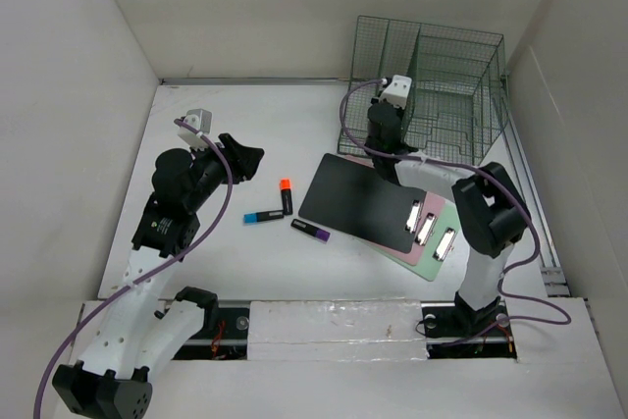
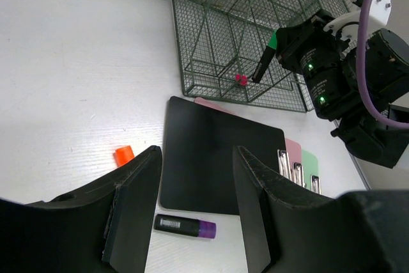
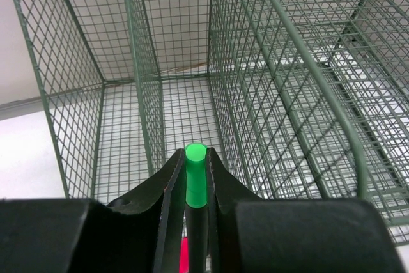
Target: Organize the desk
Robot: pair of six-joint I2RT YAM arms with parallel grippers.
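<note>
No text, brand, number or sign is legible in any view. The purple-capped marker (image 2: 185, 225), at 8 o'clock of the black clipboard (image 2: 211, 151), carries a pale label (image 2: 169, 222), possibly printed, too small to read.

Dark green wire rack (image 1: 446, 71), white walls (image 1: 294, 7)

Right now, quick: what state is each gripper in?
Left gripper: open, holding nothing.
Right gripper: shut on the green-capped marker.
</note>
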